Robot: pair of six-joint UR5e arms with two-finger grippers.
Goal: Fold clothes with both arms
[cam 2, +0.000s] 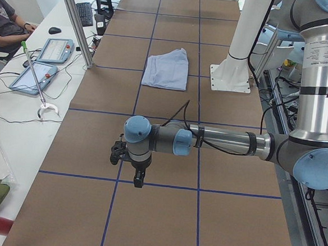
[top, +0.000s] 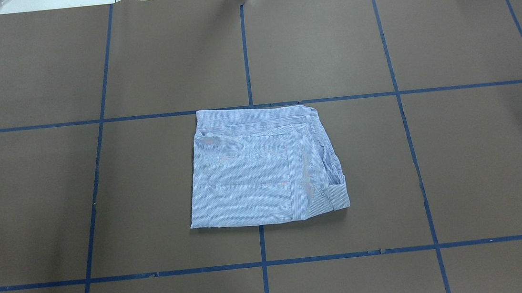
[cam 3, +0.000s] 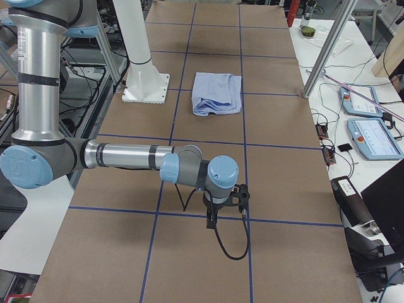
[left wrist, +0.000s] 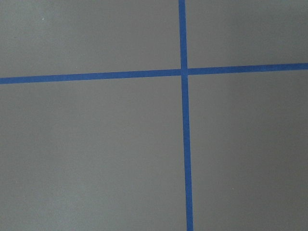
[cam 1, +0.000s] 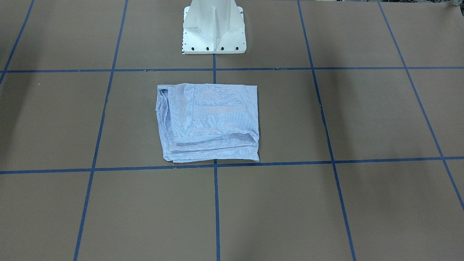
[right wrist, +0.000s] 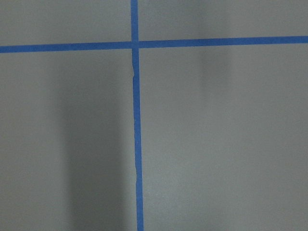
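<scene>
Stretched low over the brown table (top: 483, 168), the left arm (cam 2: 219, 141) reaches across near its left end and the right arm (cam 3: 126, 156) near its right end, both well apart from the shirt (top: 254, 171). Folded to a rough square, the shirt lies flat midway between those ends, near the white pedestal (cam 1: 214, 32). Jaws of the left gripper (cam 2: 139, 179) and right gripper (cam 3: 211, 221) point down; whether they are apart cannot be told.
</scene>
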